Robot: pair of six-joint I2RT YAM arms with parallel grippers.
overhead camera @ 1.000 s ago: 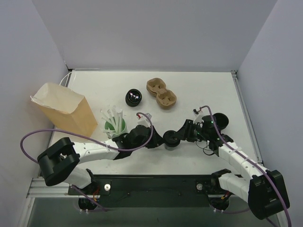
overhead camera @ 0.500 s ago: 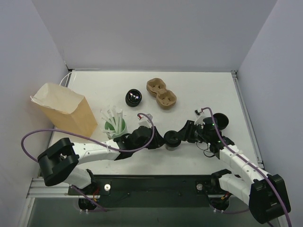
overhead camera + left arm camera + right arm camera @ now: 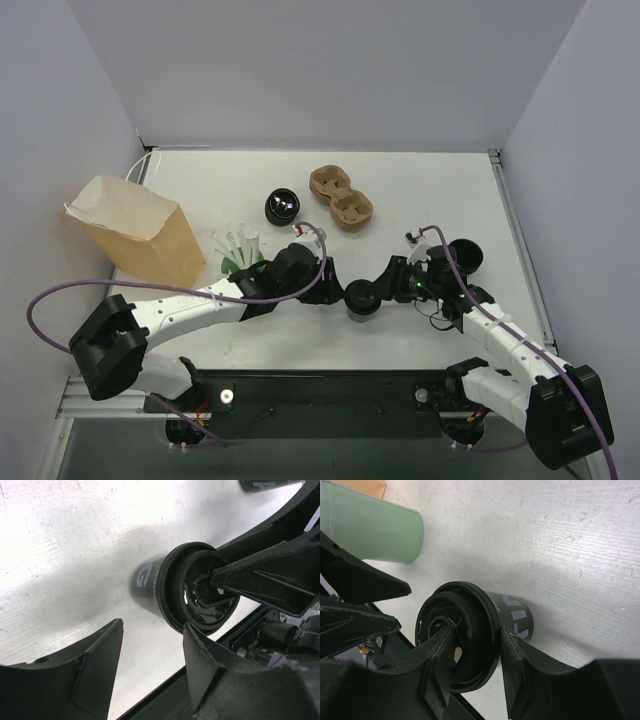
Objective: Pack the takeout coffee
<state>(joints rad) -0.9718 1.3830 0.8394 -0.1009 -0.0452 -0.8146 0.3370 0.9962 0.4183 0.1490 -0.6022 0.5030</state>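
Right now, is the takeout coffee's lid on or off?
On. The black lid caps the takeout coffee, seated all round its top; the right pincer pinches the lid's rim.

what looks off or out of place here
Nothing is spilled or damaged. The only oddity: the right gripper pinches the small black lidded takeout cup by its lid rim alone, while the open left gripper sits just clear of it.

The takeout coffee (image 3: 361, 297) is showing black on cup and lid alike, with pale grey lettering on its side. The green cup (image 3: 375, 530) is carrying white straws (image 3: 238, 242). The paper bag (image 3: 140, 235) is looking tan, the cup carrier (image 3: 341, 196) brown, the table (image 3: 420, 190) off-white.
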